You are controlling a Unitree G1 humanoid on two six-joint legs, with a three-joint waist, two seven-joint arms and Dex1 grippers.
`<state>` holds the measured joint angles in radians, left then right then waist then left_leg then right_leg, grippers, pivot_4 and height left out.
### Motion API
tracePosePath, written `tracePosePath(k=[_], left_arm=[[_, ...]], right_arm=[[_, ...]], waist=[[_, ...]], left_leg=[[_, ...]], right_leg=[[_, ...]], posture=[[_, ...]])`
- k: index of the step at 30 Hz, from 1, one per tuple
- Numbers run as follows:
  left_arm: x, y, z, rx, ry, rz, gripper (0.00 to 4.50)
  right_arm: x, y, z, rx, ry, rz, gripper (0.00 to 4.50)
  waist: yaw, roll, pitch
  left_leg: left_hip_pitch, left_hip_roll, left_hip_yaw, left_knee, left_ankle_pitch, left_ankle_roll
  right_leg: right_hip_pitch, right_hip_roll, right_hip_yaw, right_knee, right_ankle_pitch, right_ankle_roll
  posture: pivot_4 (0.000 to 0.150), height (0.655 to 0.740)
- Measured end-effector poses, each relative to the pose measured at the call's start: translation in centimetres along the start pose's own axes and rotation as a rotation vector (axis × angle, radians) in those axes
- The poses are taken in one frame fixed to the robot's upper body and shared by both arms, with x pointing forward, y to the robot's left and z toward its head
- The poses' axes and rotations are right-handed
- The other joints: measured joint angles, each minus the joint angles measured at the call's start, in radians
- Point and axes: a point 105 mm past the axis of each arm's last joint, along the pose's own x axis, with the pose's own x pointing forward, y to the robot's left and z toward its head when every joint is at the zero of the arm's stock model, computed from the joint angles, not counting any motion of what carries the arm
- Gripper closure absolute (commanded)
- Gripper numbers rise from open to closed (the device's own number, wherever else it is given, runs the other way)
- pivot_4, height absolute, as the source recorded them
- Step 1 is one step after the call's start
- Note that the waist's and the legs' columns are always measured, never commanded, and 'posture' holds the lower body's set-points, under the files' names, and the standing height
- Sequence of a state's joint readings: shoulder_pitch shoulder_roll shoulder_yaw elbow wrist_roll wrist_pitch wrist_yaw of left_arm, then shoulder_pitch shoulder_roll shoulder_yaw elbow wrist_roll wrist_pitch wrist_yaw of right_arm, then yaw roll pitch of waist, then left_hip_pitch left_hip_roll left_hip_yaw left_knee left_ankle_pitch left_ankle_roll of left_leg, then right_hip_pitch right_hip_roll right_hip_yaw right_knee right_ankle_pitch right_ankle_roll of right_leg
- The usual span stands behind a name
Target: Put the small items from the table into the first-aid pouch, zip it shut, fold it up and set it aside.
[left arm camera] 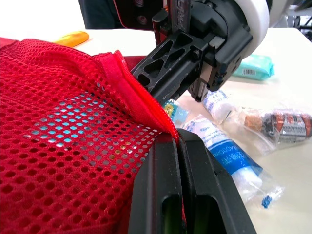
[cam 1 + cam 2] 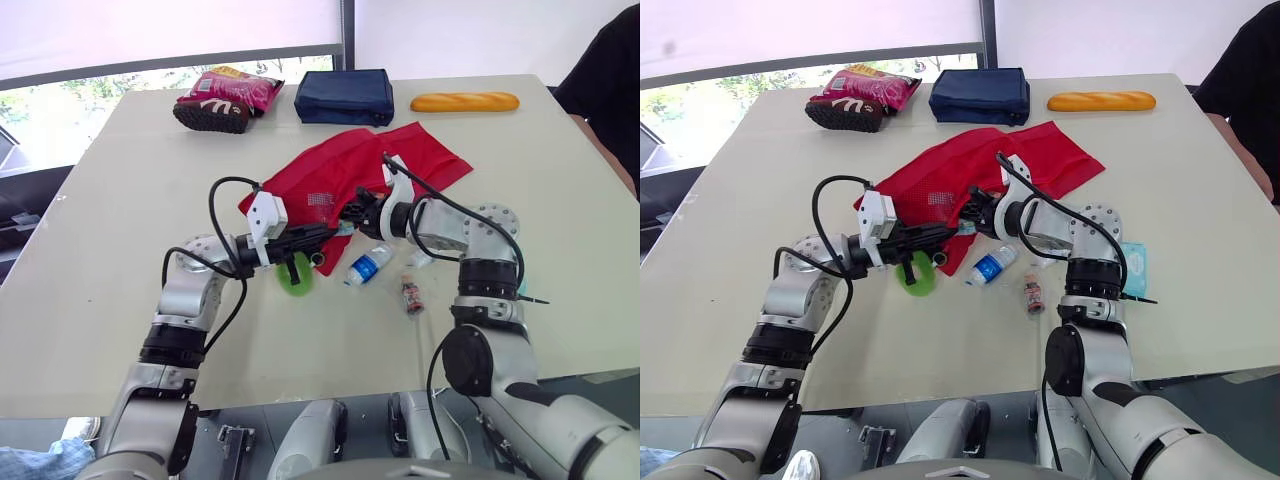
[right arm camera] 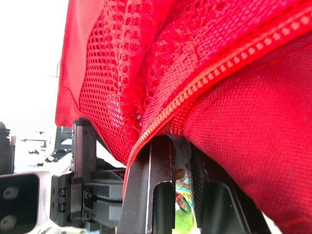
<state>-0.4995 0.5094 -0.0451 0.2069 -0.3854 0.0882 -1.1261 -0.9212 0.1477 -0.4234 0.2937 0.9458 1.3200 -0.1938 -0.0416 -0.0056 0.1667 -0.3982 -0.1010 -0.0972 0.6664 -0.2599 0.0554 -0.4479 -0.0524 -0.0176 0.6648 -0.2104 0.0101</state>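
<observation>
**Bright daylight, backgrounds burnt out**

In the head views daylight enters from the window (image 2: 50, 105) at upper left, which is washed almost white. The pale table (image 2: 90, 260) is evenly lit, with short soft shadows under the bread (image 2: 465, 101) and the blue case (image 2: 344, 96). In the right wrist view the left edge beside the red pouch (image 3: 195, 73) glares pure white.

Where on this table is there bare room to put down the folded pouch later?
Free: the left side of the beige table, from the pink snack bag to the near edge; the right part between the yellow bread loaf and the teal packet. Crowded: the centre, around the red mesh pouch, small blue-label bottle and green round item.
</observation>
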Motion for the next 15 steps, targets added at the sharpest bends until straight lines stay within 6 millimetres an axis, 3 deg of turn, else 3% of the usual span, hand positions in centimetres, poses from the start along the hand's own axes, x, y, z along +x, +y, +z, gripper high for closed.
tracePosePath(k=[5,9,12,15], left_arm=[[0.5,0.3,0.5,-0.025,-0.030,0.017,4.47],[0.5,0.5,0.5,-0.050,-0.042,0.034,4.50],[0.4,0.5,0.3,-0.063,-0.035,0.034,4.50],[0.3,0.2,-0.1,-0.073,-0.024,0.020,4.50]], right_arm=[[0.8,0.5,0.6,-0.015,-0.075,0.015,4.45],[1.5,0.4,-0.3,-0.035,-0.075,0.032,2.77],[1.3,-0.3,-0.7,-0.028,-0.084,0.033,1.84],[1.0,-0.8,-1.3,-0.029,-0.080,0.033,1.84]], waist=[[-0.003,0.000,0.000],[-0.001,0.000,0.000],[0.000,0.000,0.000],[0.000,0.000,0.000]], left_leg=[[0.000,0.000,0.001,0.000,0.000,0.000],[0.000,0.000,0.001,0.000,0.000,0.000],[0.000,0.000,0.001,0.000,0.000,0.000],[0.000,0.000,0.001,0.000,0.000,0.000]], right_leg=[[0.000,0.001,0.001,0.000,0.000,0.000],[0.000,0.001,0.001,0.000,0.000,0.000],[0.000,0.001,0.001,0.000,0.000,0.000],[0.000,0.001,0.001,0.000,0.000,0.000]], posture=[[0.150,0.7395],[0.150,0.7395],[0.150,0.7395],[0.150,0.7395]])
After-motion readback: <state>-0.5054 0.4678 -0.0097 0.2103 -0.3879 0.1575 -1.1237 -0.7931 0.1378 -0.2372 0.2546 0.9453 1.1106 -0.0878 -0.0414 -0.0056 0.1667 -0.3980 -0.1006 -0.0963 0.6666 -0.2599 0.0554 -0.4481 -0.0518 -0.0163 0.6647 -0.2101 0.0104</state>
